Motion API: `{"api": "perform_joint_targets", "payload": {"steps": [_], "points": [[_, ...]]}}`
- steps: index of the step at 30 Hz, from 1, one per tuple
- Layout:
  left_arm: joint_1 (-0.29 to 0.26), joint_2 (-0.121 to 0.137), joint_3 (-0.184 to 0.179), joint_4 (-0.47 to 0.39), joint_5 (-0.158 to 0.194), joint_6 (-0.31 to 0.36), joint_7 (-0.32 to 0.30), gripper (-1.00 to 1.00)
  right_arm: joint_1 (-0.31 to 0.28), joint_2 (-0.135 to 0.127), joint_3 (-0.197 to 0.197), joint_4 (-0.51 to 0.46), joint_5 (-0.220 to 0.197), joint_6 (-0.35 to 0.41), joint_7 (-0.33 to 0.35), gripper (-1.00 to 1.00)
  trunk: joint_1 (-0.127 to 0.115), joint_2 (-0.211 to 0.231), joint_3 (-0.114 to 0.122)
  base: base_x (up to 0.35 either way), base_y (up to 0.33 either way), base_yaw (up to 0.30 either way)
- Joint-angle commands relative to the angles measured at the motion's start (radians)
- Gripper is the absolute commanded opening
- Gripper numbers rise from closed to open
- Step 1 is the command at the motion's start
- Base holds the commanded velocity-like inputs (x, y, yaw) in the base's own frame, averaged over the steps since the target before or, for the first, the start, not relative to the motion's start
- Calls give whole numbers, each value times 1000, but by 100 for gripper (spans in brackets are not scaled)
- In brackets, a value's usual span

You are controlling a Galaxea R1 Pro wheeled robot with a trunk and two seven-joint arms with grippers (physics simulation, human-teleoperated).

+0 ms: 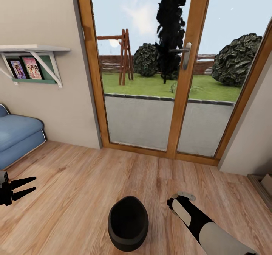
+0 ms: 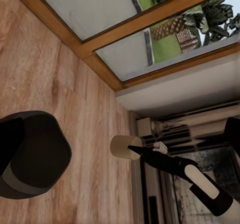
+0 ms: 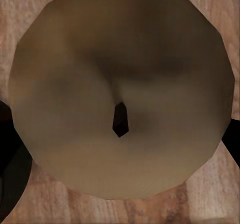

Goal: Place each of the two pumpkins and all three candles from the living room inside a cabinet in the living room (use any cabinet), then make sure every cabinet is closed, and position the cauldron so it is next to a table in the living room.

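Note:
The black cauldron point(image 1: 128, 223) stands on the wood floor just in front of me, and it also appears in the left wrist view point(image 2: 32, 159). To its right my right arm point(image 1: 196, 221) reaches down to the floor. There my right gripper point(image 2: 137, 151) is shut on a stubby beige candle point(image 2: 124, 147). The right wrist view looks straight onto the candle's pale top point(image 3: 120, 74) and its dark wick, with a dark finger at each side. My left gripper point(image 1: 28, 187) hangs open and empty at the far left, well clear of the cauldron.
A wood-framed glass patio door point(image 1: 185, 107) closes off the room ahead. A blue sofa point(image 1: 17, 137) sits at the left under a wall shelf point(image 1: 34, 64) with pictures. Low furniture point(image 1: 264, 183) shows at the right edge. Wood floor lies between the sofa and the door.

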Motion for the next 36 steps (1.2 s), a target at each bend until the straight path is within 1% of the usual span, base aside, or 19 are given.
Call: {"api": "perform_joint_targets", "payload": {"steps": [1, 16, 27, 36], "points": [[0, 0, 0, 0, 1, 5, -2, 100, -1, -1, 6, -2, -4, 6, -6, -100, -4, 7, 2, 0, 0, 0], [0, -1, -6, 0, 1, 5, -2, 100, -1, -1, 6, -2, -4, 6, -3, -100, -62, 112, 49, 0, 0, 0], [0, -1, -23, 0, 2, 5, -2, 100, -1, -1, 6, -2, -4, 6, -3, -100, -104, 189, 84, 0, 0, 0], [0, -1, -24, 1, 3, 5, -2, 100, -1, -1, 6, -2, -4, 6, -7, -100, -138, 252, 112, 0, 0, 0]]}}
